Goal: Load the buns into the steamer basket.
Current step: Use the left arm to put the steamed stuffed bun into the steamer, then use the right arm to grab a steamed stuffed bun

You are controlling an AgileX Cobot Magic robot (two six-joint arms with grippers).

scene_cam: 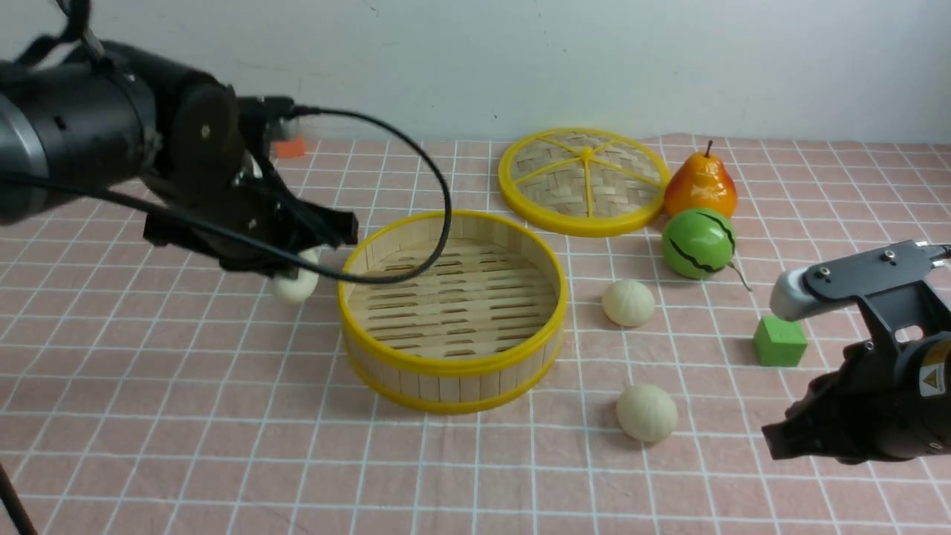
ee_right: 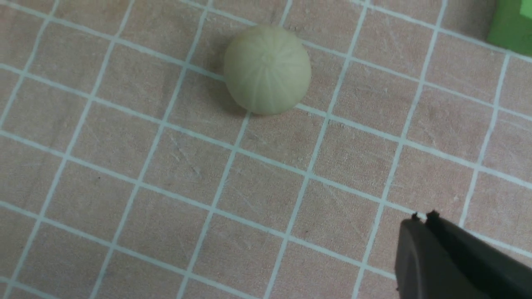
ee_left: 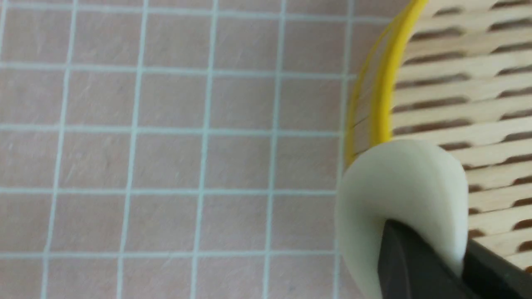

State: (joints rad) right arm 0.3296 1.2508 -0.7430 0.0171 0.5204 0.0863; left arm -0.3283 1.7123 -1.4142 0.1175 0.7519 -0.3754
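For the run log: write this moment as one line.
left gripper: shut on held bun by steamer basket rim | right gripper: shut, empty | basket: empty | cloth: far bun, near bun

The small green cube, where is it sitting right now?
In the front view, the small green cube sits on the pink checked cloth on the robot's right, nearer the robot than the green striped ball and right of a cream-white bun.
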